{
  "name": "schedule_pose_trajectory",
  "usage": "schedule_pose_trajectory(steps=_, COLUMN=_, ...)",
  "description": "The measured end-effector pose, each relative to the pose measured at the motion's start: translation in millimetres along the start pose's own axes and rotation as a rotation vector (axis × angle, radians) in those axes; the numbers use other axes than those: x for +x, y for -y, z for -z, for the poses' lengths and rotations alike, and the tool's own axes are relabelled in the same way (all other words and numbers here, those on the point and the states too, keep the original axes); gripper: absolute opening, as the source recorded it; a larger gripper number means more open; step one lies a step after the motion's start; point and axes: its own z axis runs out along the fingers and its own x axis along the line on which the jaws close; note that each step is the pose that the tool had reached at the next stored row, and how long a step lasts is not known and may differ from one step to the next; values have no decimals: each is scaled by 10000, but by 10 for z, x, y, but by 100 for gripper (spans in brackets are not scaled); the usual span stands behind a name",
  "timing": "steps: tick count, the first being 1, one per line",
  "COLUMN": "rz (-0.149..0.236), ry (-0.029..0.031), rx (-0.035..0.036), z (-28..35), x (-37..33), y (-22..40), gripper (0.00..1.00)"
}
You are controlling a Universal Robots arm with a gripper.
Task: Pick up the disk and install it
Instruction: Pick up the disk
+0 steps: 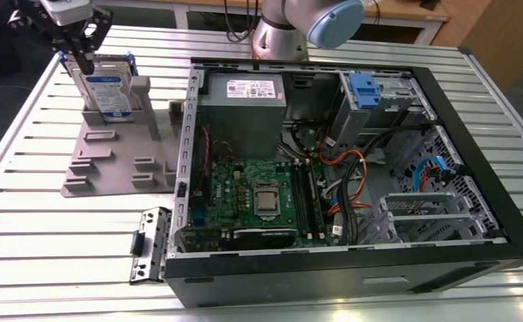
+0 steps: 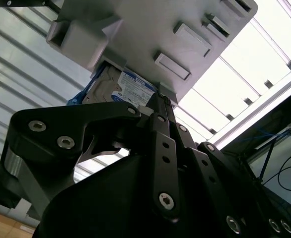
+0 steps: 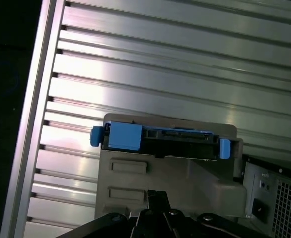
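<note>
Pick-up stage, and nothing is lifted yet. The disk [image 1: 108,90] stands on edge in the grey stand [image 1: 109,157] on the desk [image 1: 29,268], at the exterior view's left, well apart from the open case [image 1: 503,221]. The pincer [image 1: 84,64] hangs right over its upper edge. In both wrist views the fingertips look pressed together with nothing between them, the pincer [image 2: 159,99] pointing at the labelled disk [image 2: 123,87]. In the first wrist view the disk's [image 3: 160,138] blue-railed top edge lies just beyond the pincer [image 3: 156,198]. My read: a grip here calls for the jaws to spread, straddle that thin edge squarely, then pull straight out of the slot.
</note>
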Motion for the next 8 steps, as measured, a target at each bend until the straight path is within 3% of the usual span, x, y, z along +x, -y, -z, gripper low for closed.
schedule_pose_trajectory(steps=8, rz=565, ry=-10, rx=-15, z=0, x=0, y=0, gripper=10)
